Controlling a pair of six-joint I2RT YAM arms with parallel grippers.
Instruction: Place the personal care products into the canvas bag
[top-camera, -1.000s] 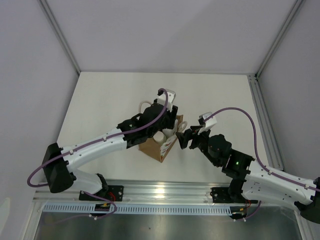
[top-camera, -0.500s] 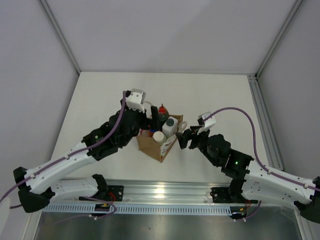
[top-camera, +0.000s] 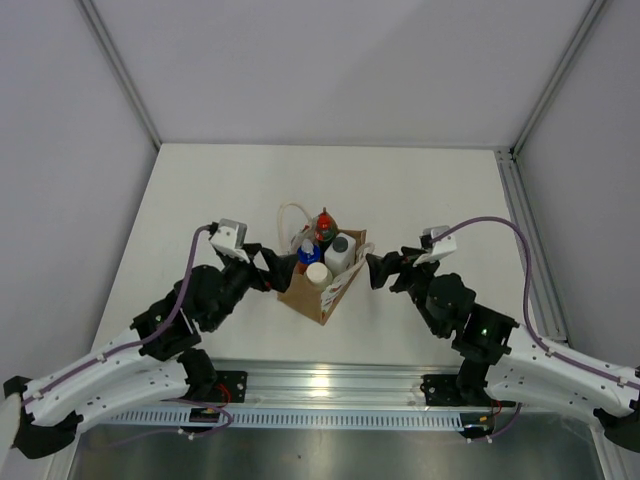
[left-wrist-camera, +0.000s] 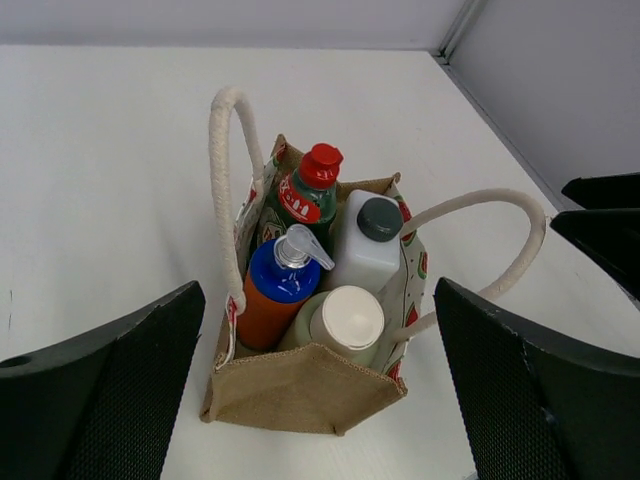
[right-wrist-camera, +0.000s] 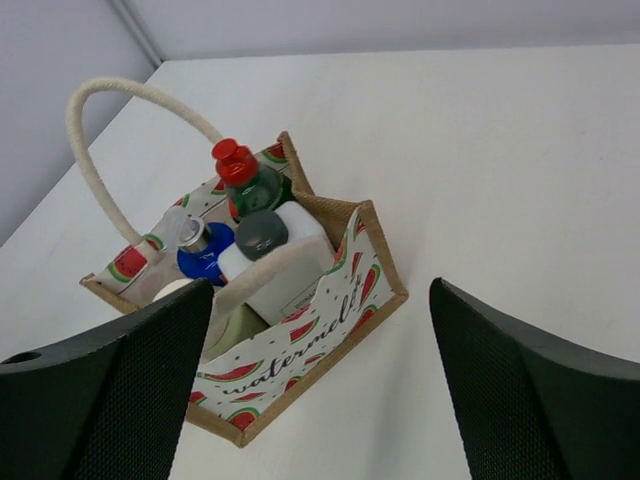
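The canvas bag (top-camera: 318, 297) stands upright in the middle of the counter (top-camera: 200, 190), between the two hands. All four bottles stand inside it: the red-capped bottle (left-wrist-camera: 320, 166) at the far side, the pale bottle with the dark cap (left-wrist-camera: 378, 219) beside it, the orange bottle with the blue pump cap (left-wrist-camera: 283, 272) and the olive bottle with the cream cap (left-wrist-camera: 347, 318) nearer the left wrist camera.

The left hand (top-camera: 277, 264) sits just beside the bag's left side, its fingers (left-wrist-camera: 110, 395) spread wide with nothing between them. The right hand (top-camera: 378, 270) is just off the bag's right corner, also spread open and empty. The bag lies ahead of both hands rather than inside either grasp.

A second ago the left arm reached over the bag, its hand above the opening. It has since swung off to the left and drawn back toward its base. The right hand, then pressed against the bag's right edge, has backed off slightly and widened. The bag has kept its place.
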